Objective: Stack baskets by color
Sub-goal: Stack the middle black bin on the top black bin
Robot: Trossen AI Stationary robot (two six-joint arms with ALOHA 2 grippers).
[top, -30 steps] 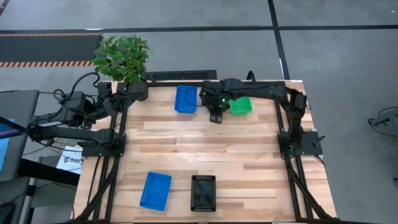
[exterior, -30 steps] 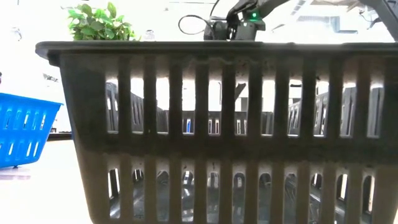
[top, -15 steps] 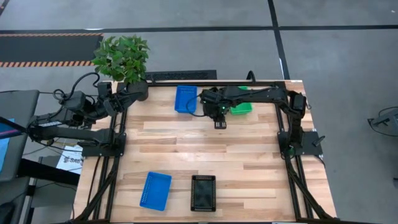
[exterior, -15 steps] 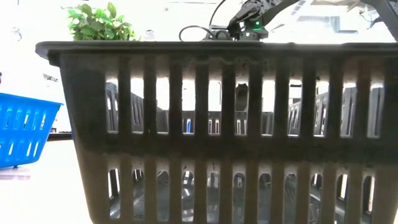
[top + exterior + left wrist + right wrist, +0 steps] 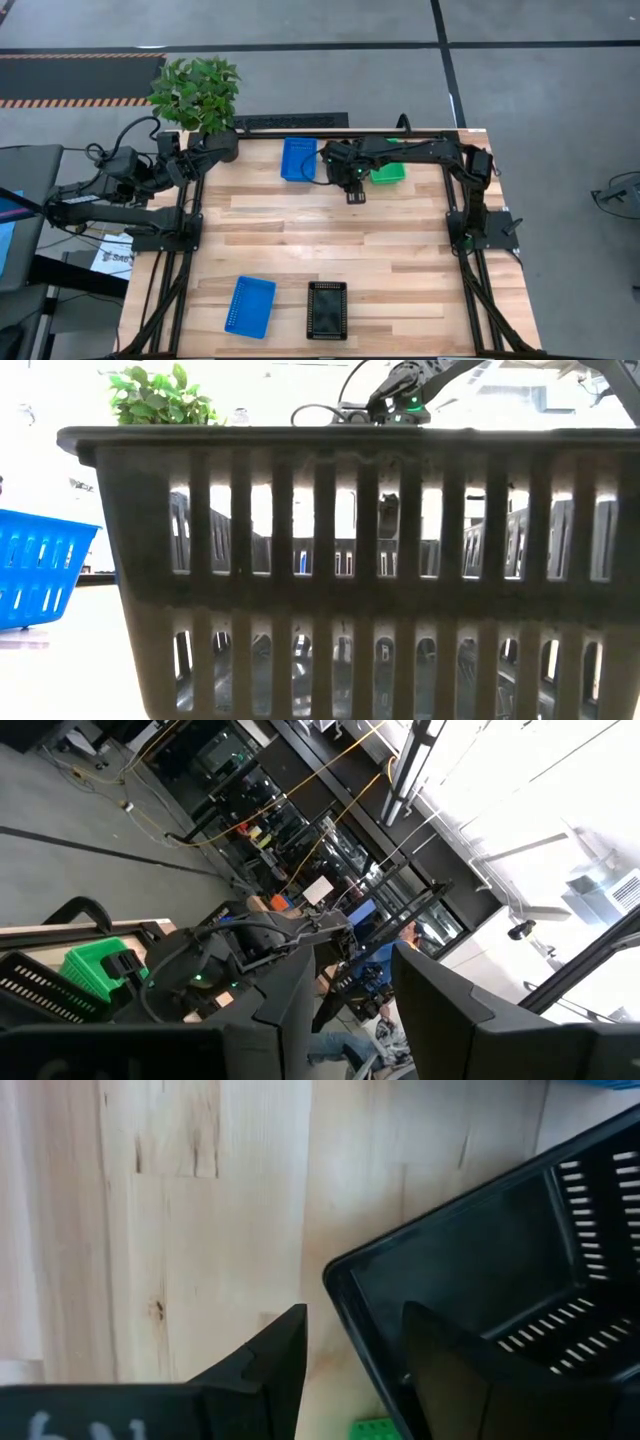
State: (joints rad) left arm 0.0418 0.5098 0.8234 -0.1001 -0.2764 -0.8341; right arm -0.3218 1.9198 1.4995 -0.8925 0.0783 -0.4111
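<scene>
Right claw [image 5: 345, 1365] astride black basket [image 5: 500, 1260] rim.

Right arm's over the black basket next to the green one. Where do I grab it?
Take the black basket by its thin upright side wall near the corner, coming straight down from above. It sits open side up, and that rim runs between the right gripper's open fingers, one inside and one outside.

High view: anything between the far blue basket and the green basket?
Yes: the right pincer sits there over a black basket, seen in the right wrist view.
</scene>
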